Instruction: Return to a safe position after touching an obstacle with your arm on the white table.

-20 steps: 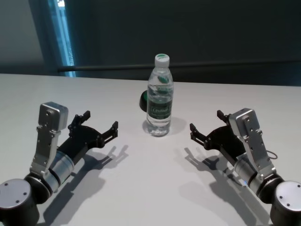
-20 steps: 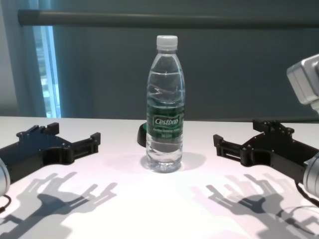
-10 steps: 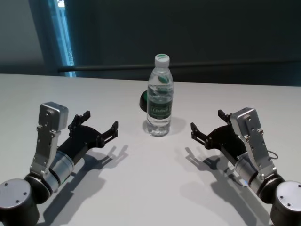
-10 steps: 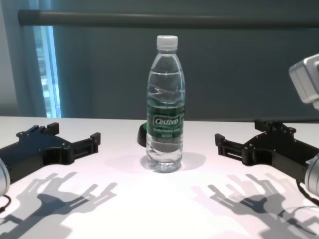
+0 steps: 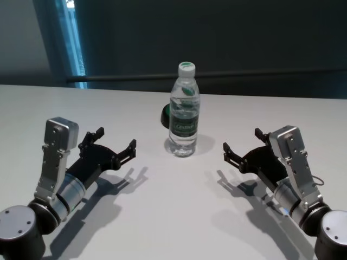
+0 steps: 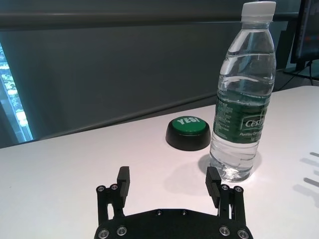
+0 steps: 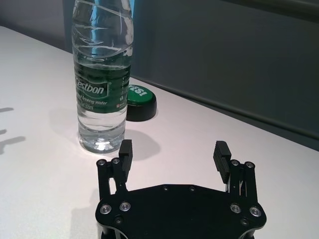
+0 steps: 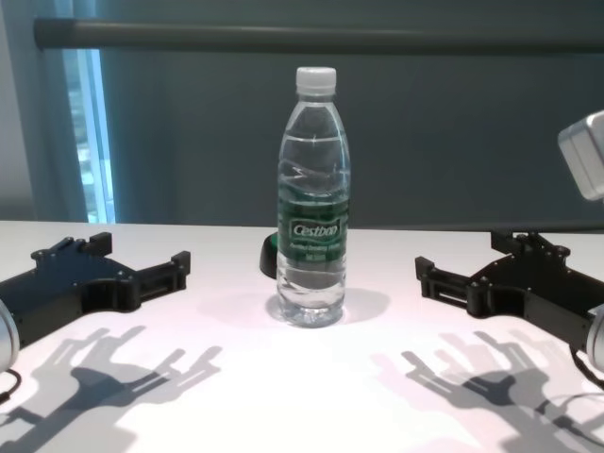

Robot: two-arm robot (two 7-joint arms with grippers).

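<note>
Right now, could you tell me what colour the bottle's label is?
Dark green with white lettering on the water bottle's label, clearest in the chest view.

Low round black button (image 6: 188, 133) with green top reading "YES!", flat on the surface, around mid-width, toward the far edge. Beyond that edge, dark wall with horizontal rail (image 8: 311, 37), bright window strip (image 5: 72, 40) toward far left corner.

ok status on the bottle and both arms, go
Left pincer open, low, clear of bottle. Right pincer open, backing off. Water bottle upright on white table. Green button behind it.
</note>
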